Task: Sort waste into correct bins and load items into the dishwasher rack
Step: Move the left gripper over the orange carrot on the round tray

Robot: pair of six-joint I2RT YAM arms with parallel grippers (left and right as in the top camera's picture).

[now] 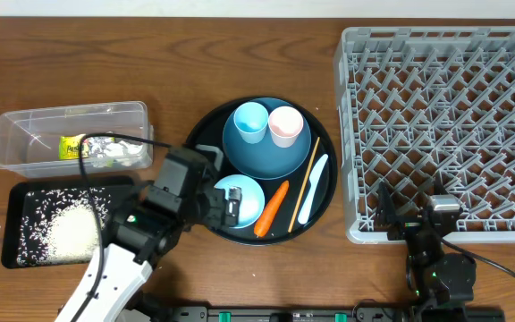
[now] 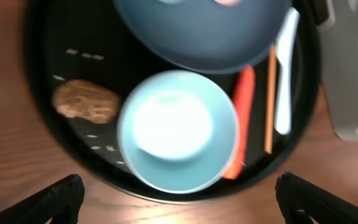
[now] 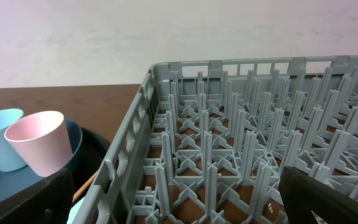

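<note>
Left wrist footage showed the left gripper [image 2: 179, 198] spread wide and empty above the round black tray [image 2: 45, 53], where the small brown biscuit [image 2: 86, 101] lay just left of the pale-blue round bowl [image 2: 178, 130], so a careless descent might clip that bowl's rim and crush the biscuit.

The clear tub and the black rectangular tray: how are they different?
The clear tub is see-through; the black rectangular tray is dark and solid. The clear tub holds a yellow-green snack wrapper; the black rectangular tray holds white rice. The tub looks deeper, the tray shallower. Both are rectangular and sit next to each other on the wooden table.
</note>
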